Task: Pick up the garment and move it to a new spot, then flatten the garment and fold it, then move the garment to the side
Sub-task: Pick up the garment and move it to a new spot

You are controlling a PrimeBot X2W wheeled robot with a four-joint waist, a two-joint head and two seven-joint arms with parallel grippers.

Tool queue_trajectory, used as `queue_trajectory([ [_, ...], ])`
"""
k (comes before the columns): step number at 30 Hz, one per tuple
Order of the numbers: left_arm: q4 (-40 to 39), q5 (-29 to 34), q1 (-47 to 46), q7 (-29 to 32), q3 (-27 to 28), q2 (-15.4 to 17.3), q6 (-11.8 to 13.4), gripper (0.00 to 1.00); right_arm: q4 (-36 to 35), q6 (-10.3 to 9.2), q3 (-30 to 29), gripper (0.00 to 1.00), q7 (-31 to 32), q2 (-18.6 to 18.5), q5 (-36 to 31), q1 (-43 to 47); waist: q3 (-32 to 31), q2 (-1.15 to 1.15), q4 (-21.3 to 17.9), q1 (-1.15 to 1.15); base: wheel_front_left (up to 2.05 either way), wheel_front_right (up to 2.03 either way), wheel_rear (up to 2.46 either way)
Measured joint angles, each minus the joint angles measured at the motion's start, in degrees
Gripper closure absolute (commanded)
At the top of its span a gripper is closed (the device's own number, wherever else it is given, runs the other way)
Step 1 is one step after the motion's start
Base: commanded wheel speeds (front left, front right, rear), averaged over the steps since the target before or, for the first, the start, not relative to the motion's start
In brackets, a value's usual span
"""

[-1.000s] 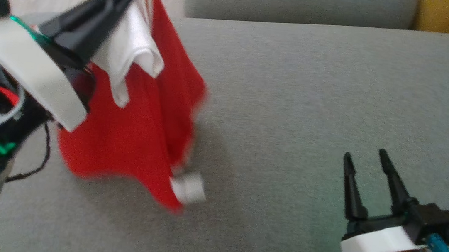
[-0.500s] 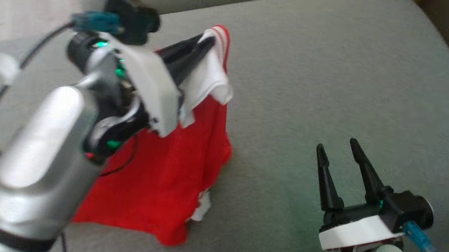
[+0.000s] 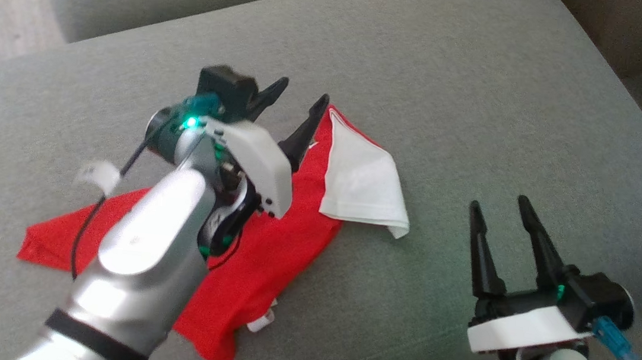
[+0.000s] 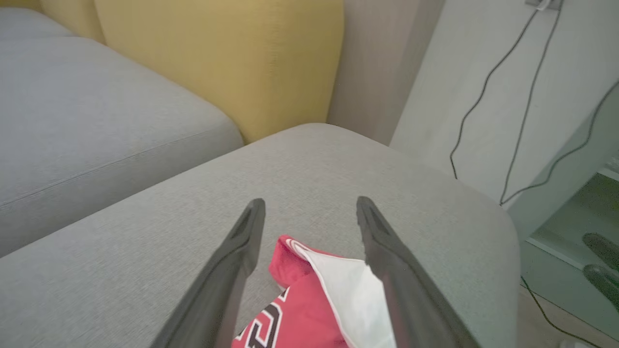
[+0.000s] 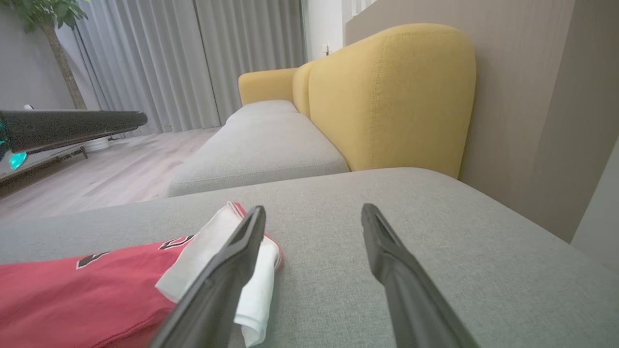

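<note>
red garment [image 3: 265, 257] lies crumpled toward the near edge of the sofa cushion [image 3: 484, 102]; left end effector [image 3: 303, 90] hovers wide over it, right end effector [image 3: 499, 202] wide, empty; flattening looks next, needing pinches on opposite edges

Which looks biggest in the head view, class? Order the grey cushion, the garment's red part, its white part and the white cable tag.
1. grey cushion
2. red part, though the left arm hides some
3. white part
4. white cable tag, clearly smallest
</note>
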Motion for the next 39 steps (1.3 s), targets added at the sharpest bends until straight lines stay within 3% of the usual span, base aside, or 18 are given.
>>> queue_trajectory([
  [5, -2.8, 0.9, 5.8, -6.6, 1.1, 0.6, 4.6, 0.00, -1.1, 0.00, -2.5, 0.00, 0.0, 0.2, -1.4, 1.2, -1.1, 0.00, 2.9, 0.00, 0.00, 0.00, 0.00],
  [10, -8.8, 2.2, 16.1, -12.5, 2.8, 3.6, 10.1, 0.00, -2.5, 0.00, -5.3, 0.00, 0.0, 0.3, -2.7, 4.1, -2.4, 0.00, 6.7, 0.00, 0.00, 0.00, 0.00],
  [19, -16.9, 3.9, 33.2, -16.9, 6.0, 6.5, 16.6, 0.00, -5.2, 0.00, -8.5, 0.00, 0.1, -0.9, -5.4, 7.4, -4.5, 0.00, 13.9, 0.00, 0.00, 0.00, 0.00],
  [29, -22.2, 9.0, 44.2, -17.4, 14.7, 6.5, 17.4, 0.00, -4.5, 0.00, -10.1, 0.00, 0.6, -0.9, -6.8, 11.2, -6.7, 0.00, 19.2, 0.00, 0.00, 0.00, 0.00],
  [39, -23.9, 13.0, 47.7, -17.4, 19.9, 4.4, 13.3, 0.00, -2.2, 0.00, -10.0, 0.00, 0.6, -0.8, -7.3, 11.4, -7.5, 0.00, 22.3, 0.00, 0.00, 0.00, 0.00],
])
